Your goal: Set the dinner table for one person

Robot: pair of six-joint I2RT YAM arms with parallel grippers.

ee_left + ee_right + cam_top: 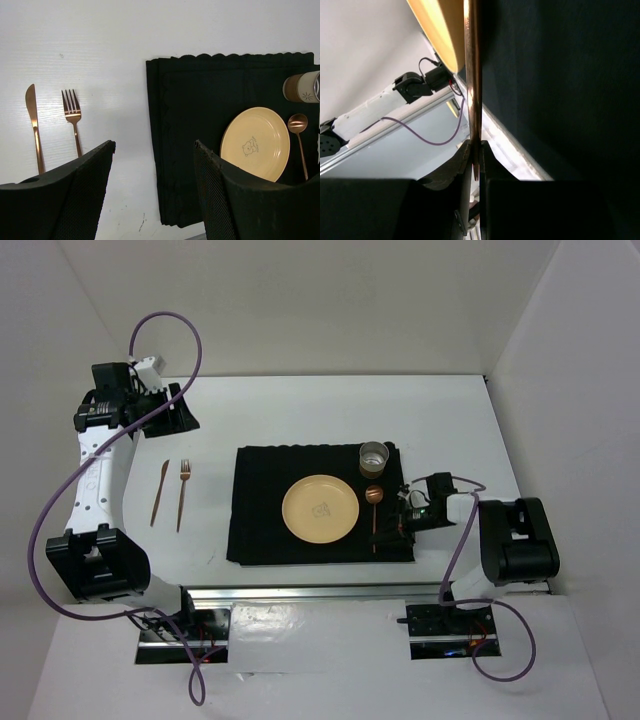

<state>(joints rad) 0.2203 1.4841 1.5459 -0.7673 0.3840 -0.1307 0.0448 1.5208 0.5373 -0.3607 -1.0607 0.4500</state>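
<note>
Top external: white, metal-railed dinner table [300, 410]; right tool [386, 528] clenches the spoon [373, 495], left tool [178, 410] spread.

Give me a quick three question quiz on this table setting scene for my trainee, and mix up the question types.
1. True or false: the knife and fork lie on the bare dinner table, left of the placemat.
2. The right gripper is shut on the: A knife, B fork, C spoon.
3. Fill in: the ___ gripper stands open and empty.
Key: 1 true; 2 C; 3 left gripper.
</note>
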